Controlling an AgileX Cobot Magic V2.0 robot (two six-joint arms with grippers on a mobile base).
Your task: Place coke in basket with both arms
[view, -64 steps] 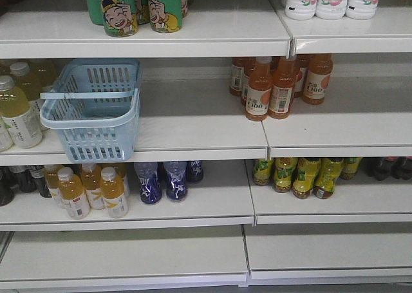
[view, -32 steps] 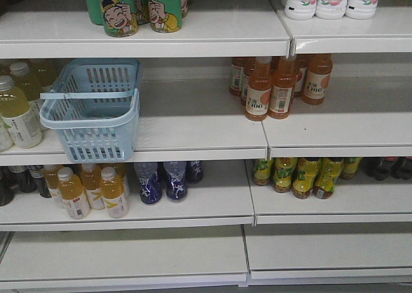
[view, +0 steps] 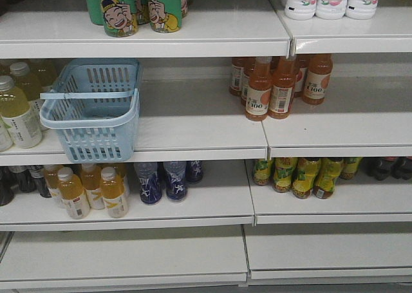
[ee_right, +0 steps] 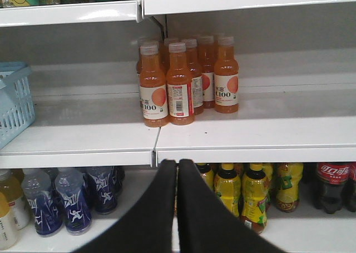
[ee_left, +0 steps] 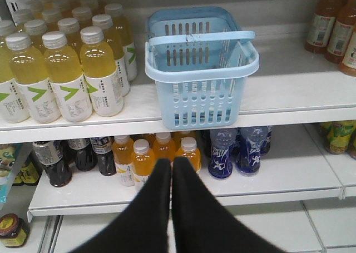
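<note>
The left gripper (ee_left: 171, 165) is seen closed, its two black fingers (ee_left: 158, 200) pressed flat together. It is held before the lower shelf (ee_left: 289, 178), below the basket (ee_left: 201, 78). The basket is set upright on the middle shelf (ee_left: 295, 94), with a handle (ee_left: 200, 39) laid across its rim. Yellow drink bottles (ee_left: 67, 75) are ranged just beside the basket on its left. Small orange bottles (ee_left: 162, 153) and dark blue bottles (ee_left: 236, 153) are stood on the shelf beneath it.

The right gripper (ee_right: 177, 165) is likewise closed, finger against finger. Above it a cluster of orange juice bottles (ee_right: 183, 80) is stood on the middle shelf, well apart from the basket, whose slotted side is caught at the left margin. Yellow-green bottles (ee_right: 247, 192) and a dark cola bottle (ee_right: 332, 183) with a red label are lined up on the shelf below.

In the front view the basket is placed at the left of the middle shelf, under green cartoon cans (view: 135, 6).
</note>
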